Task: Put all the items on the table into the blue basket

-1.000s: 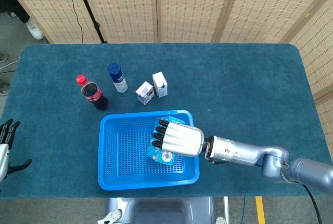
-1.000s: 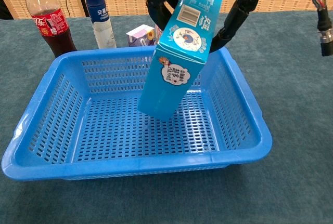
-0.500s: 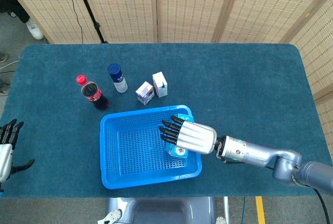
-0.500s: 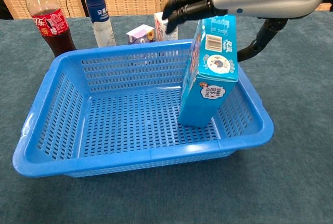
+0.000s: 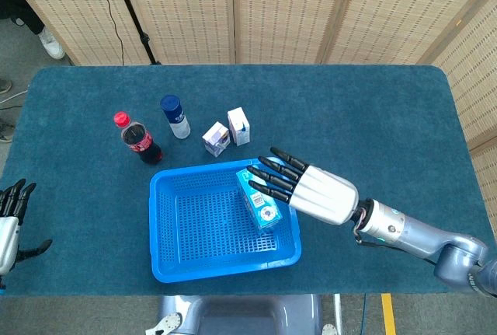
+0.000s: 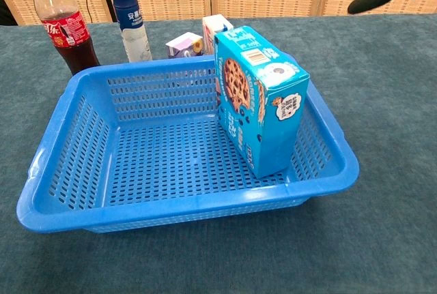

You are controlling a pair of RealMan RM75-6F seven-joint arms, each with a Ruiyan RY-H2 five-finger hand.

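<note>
Nearest you, the blue perforated plastic basket (image 6: 171,205) sits on the dark teal felt-covered table (image 5: 365,117). Inside it, against its right wall, the light-blue cardboard cookie box (image 6: 258,96) stands on one long edge, tilted, with the cookie picture facing left. Your right hand (image 5: 311,189) hangs above the basket's right rim, fingers straight and spread, holding nothing and clear of the box; the chest view catches only a dark fingertip at its top right edge. Your left hand (image 5: 9,218) shows at the left edge of the head view, off the table, fingers extended upward and apart, empty.

Beyond the basket's far rim stand a small purple-and-white carton (image 5: 216,138) and, just beside it, a white-and-blue carton (image 5: 239,126). Further left are a white-and-blue bottle with a dark blue cap (image 5: 175,116) and a red-capped cola bottle (image 5: 137,137), both upright.
</note>
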